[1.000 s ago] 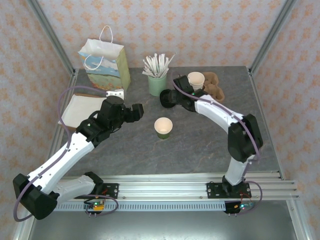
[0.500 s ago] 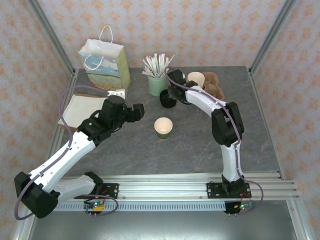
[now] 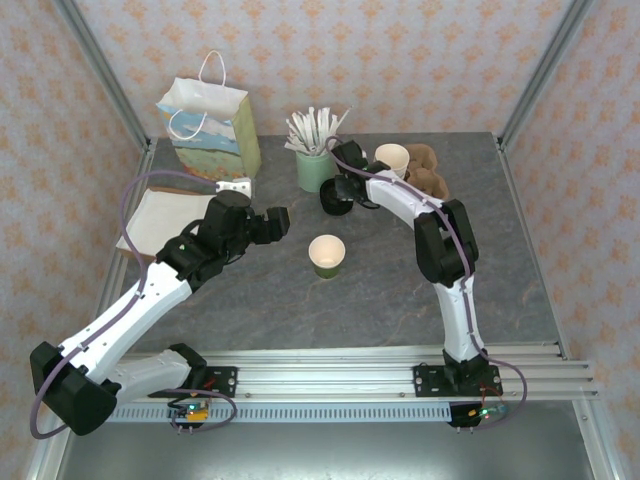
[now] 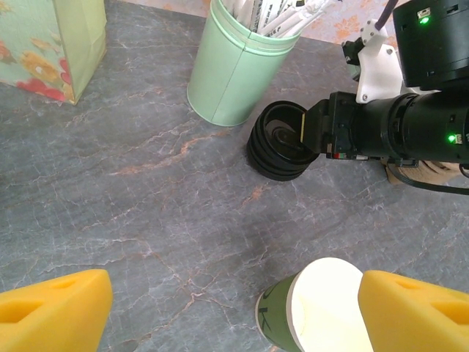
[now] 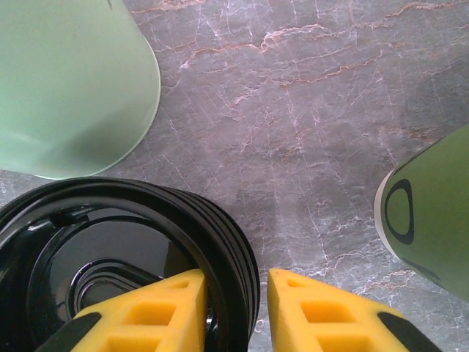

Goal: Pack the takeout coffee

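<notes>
The takeout coffee cup (image 3: 327,255), a small green paper cup with a cream inside, stands open-topped mid-table. My left gripper (image 3: 278,222) hovers just left of it, open; in the left wrist view (image 4: 234,312) the cup (image 4: 322,312) sits against the right fingertip. A stack of black lids (image 3: 335,201) lies behind it. My right gripper (image 5: 236,282) straddles the rim of the lid stack (image 5: 110,242), one finger inside and one outside, with a thin gap left on the outer side. The cup's wall (image 5: 432,213) is at that view's right edge.
A pale green mug of white sticks (image 3: 315,165) stands right behind the lids. A gift bag (image 3: 212,130) is at the back left, a white sheet (image 3: 160,220) beside it. Stacked lidless cups (image 3: 392,160) and a cardboard carrier (image 3: 430,172) are at the back right.
The right arm swung its elbow in and lowered the gripper onto the lid stack, its jaws narrowing around the rim. The left arm and the cup stayed still.
</notes>
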Controlling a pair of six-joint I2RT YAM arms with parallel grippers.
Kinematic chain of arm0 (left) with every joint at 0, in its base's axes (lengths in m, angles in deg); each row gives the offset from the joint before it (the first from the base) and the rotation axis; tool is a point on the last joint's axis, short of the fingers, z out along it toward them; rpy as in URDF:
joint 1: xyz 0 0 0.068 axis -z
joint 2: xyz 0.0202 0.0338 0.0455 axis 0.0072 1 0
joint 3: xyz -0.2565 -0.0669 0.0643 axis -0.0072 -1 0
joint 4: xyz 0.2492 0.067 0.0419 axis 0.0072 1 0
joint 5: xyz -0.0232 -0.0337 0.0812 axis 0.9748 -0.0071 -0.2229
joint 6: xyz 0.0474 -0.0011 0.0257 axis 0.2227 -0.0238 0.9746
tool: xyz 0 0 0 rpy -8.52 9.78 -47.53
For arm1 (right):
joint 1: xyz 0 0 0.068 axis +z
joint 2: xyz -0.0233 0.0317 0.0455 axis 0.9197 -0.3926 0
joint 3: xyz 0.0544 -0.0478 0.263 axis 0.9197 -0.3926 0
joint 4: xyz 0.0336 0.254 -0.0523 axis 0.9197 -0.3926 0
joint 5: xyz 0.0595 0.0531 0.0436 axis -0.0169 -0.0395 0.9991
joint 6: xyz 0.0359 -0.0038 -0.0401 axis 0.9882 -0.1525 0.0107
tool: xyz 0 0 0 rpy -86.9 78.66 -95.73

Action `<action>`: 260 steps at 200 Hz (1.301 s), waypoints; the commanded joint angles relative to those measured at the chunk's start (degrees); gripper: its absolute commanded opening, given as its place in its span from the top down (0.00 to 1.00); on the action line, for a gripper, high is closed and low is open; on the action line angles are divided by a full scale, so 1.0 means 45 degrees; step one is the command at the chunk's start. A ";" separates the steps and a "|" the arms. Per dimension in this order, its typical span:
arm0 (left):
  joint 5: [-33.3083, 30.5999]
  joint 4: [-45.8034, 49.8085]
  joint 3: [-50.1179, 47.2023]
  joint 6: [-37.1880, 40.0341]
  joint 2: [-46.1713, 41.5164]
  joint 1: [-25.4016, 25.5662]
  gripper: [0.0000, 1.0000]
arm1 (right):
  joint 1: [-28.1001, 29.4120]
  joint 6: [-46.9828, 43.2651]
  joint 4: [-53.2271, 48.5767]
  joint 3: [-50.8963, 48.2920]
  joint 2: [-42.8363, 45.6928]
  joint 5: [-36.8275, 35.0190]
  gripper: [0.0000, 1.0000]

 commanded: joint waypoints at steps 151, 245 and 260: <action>-0.0174 -0.0275 0.0246 0.0077 0.0134 0.0063 0.12 | -0.0054 -0.0550 -0.0960 0.0953 0.0228 -0.0351 0.83; -0.0155 -0.0333 0.0205 0.0044 0.0114 0.0050 0.12 | -0.0047 -0.0688 -0.1189 0.0927 0.0270 -0.0401 0.80; -0.0150 -0.0342 0.0193 0.0044 0.0109 0.0058 0.12 | -0.0049 -0.0737 -0.1255 0.1012 0.0222 -0.0410 0.79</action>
